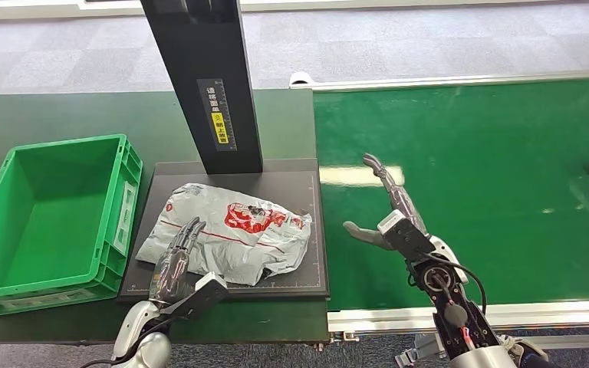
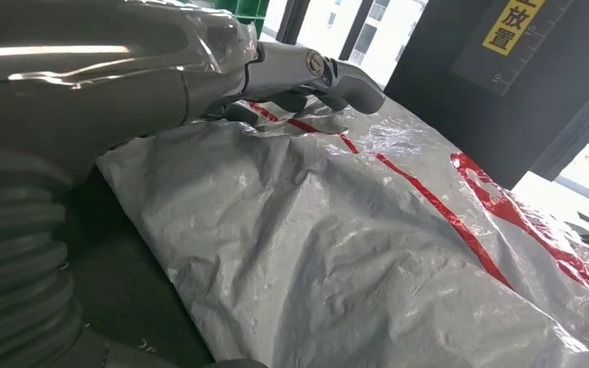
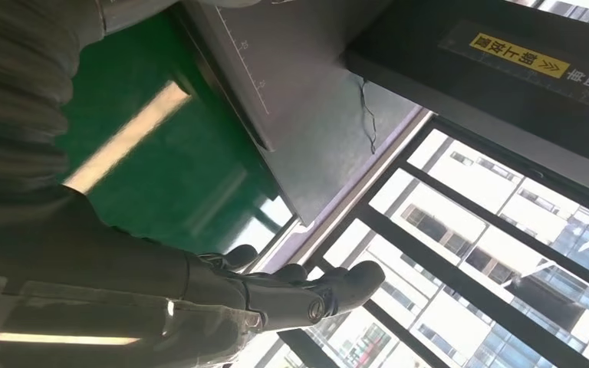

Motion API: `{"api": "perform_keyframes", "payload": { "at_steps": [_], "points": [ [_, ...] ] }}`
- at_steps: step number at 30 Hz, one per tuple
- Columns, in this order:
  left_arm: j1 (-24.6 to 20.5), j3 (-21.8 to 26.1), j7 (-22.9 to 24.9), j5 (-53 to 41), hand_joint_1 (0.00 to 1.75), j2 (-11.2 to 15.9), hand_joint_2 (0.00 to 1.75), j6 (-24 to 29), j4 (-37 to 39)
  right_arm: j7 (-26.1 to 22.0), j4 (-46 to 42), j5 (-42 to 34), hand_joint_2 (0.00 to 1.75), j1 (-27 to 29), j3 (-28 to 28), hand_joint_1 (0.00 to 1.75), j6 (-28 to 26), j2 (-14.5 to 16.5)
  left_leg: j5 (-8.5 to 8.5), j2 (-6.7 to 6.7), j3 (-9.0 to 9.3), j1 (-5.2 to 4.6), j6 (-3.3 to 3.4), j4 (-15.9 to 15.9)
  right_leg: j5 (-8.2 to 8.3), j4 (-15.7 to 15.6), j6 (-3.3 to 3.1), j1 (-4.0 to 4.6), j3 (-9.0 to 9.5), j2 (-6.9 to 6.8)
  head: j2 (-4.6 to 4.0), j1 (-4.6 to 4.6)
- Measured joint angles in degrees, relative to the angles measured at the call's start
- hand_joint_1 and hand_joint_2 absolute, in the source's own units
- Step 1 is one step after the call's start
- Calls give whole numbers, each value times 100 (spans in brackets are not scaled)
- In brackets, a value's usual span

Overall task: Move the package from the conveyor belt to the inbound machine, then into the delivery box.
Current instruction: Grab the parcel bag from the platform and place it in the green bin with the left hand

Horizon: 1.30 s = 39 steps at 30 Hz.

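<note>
Package [image 1: 226, 234] flat on inbound machine [image 1: 310, 222]; left hand [image 1: 178, 257] rests on it, grasp unclear. Right hand [image 1: 387, 211] released, fingers spread over conveyor belt [image 1: 491, 176].

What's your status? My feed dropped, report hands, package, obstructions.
Left hand resting on package, no grip seen. Right hand open over conveyor belt. Package on inbound machine plate; green delivery box alongside, path unobstructed.

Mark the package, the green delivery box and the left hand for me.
package [image 1: 238, 230]: head view, on its red print near the middle.
green delivery box [image 1: 126, 192]: head view, on its right wall.
left hand [image 1: 178, 257]: head view, on the fingers lying over the package's near-left edge.
</note>
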Motion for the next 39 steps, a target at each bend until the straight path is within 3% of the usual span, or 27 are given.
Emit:
{"api": "perform_keyframes", "payload": {
  "at_steps": [6, 11, 12, 13, 16, 17, 19, 35, 39],
  "points": [
    [-223, 4, 489, -452, 0, -33, 175, -333, 192, 62, 401, -148, 175, 20, 2, 0, 353, 68, -1, -19, 21, 0, 0, -3, -3, -1, 0, 0, 38, -12, 0, 1],
    [-510, 10, 550, -509, 0, -67, 175, -643, 489, -52, 772, -772, 175, 131, 11, 0, 1329, 275, -3, -37, 55, 0, 2, -6, -12, -3, 1, 0, 81, -29, 0, -1],
    [-555, 11, 537, -501, 7, -71, 175, -702, 538, -72, 820, -908, 175, 167, 22, 0, 1547, 307, -2, -43, 60, 0, 2, -6, -12, -3, 1, 0, 88, -34, 0, 0],
    [-598, 13, 512, -484, 31, -76, 175, -762, 589, -118, 869, -1029, 175, 200, 43, 0, 1730, 337, -1, -49, 64, 0, 2, -6, -12, -3, 2, 0, 95, -38, 0, 0],
    [-688, 15, 390, -396, 136, -95, 175, -936, 755, -433, 1012, -1270, 175, 270, 175, 0, 1980, 409, 2, -60, 81, -1, 2, -6, -12, -3, 2, -1, 116, -48, 0, 0],
    [-699, 13, 349, -366, 153, -100, 175, -974, 802, -548, 1044, -1318, 175, 283, 226, 0, 1983, 424, 3, -62, 87, -1, 2, -6, -12, -4, 2, -1, 122, -50, 0, 0],
    [-710, 8, 278, -316, 170, -107, 175, -1028, 880, -690, 1081, -1400, 175, 296, 297, 0, 1965, 443, 4, -62, 95, -2, 3, -6, -12, -4, 2, -2, 130, -52, 0, 1],
    [-874, -28, 11, -76, 175, -77, 175, -1199, 1152, -721, 1251, -1565, 175, 293, 470, 0, 1572, 446, -1, -66, 106, -4, 3, -7, -19, -3, 9, -7, 143, -57, 0, 0],
    [-783, -22, -585, 375, 175, -65, 175, -1234, 1144, -733, 1272, -1612, 175, 296, 517, 0, 1552, 437, -1, -64, 106, -4, 3, -7, -19, -3, 9, -9, 137, -56, 0, 1]
  ]
}}
